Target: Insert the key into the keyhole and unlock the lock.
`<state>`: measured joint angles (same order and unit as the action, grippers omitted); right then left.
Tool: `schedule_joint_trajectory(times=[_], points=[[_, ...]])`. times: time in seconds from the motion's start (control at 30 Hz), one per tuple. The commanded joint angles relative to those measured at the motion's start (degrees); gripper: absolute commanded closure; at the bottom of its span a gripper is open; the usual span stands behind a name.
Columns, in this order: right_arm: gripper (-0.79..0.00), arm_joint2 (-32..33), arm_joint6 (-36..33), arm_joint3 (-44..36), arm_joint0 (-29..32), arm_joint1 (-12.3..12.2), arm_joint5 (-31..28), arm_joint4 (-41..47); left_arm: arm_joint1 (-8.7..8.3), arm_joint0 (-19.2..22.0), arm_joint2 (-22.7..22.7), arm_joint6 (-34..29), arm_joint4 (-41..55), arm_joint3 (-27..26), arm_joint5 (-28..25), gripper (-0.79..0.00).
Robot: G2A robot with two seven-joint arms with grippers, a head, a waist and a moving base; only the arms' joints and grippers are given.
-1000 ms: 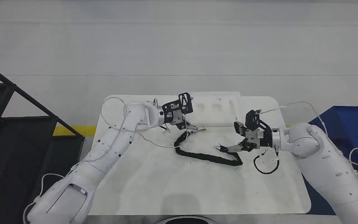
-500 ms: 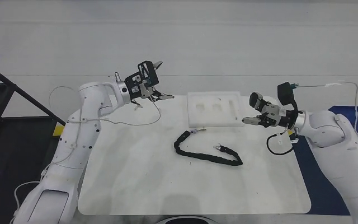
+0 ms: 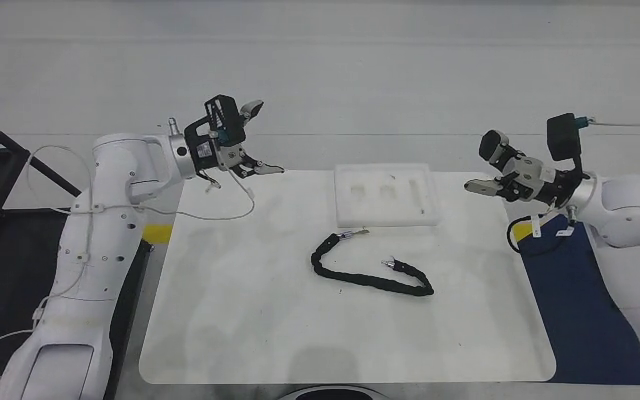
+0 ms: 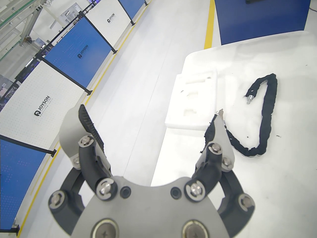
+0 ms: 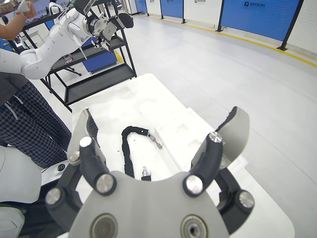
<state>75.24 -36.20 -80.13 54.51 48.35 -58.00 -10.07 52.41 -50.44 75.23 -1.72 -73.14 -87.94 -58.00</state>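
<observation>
A black fabric-covered chain lock [image 3: 370, 272] lies curved in the middle of the white table [image 3: 230, 320]. Its metal end with the key [image 5: 158, 145] in it points at the foam tray, and its other metal end [image 5: 145, 171] lies loose nearby. My left gripper [image 3: 260, 137] hangs open above the table's far left corner, well away from the chain [image 4: 268, 115]. My right gripper [image 3: 481, 163] is open above the table's far right edge, also apart from the chain [image 5: 127, 149]. Neither gripper holds anything.
A white foam tray [image 3: 388, 195] with shallow recesses sits at the table's far edge, just behind the chain. A blue cabinet [image 4: 260, 8] stands past the table's right side, and a black rack [image 5: 99, 75] past its left side.
Both grippers were down at the chain's two ends a second ago. They have let go, risen and swung outward to the table's far corners. The chain stays lying where it was.
</observation>
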Motion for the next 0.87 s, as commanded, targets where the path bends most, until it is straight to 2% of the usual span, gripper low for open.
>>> schedule_joint_trajectory(times=[0.0,0.1,0.83], points=[[-0.785,0.2,0.1,0.1,0.0,-0.1,0.0,0.1,-0.88,0.4,-0.5,1.1,0.6,0.5,0.0,-0.785],[-0.785,0.2,0.1,0.1,0.0,-0.1,0.0,0.1,-1.78,0.8,-1.3,3.3,1.0,1.4,0.0,-0.785],[-0.784,0.2,0.1,0.1,0.0,-0.1,0.0,0.1,-1.78,0.8,-1.3,3.3,1.0,1.4,0.0,-0.785]])
